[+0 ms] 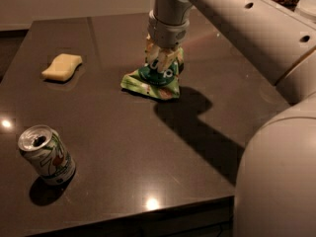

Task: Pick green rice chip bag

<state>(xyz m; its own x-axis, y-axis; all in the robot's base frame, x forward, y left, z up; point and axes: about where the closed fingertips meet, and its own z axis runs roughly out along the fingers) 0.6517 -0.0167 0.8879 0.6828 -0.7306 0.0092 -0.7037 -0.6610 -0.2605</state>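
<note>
The green rice chip bag (150,83) is a crumpled light-green foil bag with a dark green round logo. It lies on the dark table (148,152) at the middle back. My gripper (162,60) points straight down onto the bag's upper back part and covers its top. The bag's lower edge still rests on the table. The arm reaches in from the upper right.
A yellow sponge (62,66) lies at the back left. A silver-and-green soda can (47,154) stands at the front left, top opened. The table's front edge runs near the bottom. The robot's white body (276,181) fills the right side.
</note>
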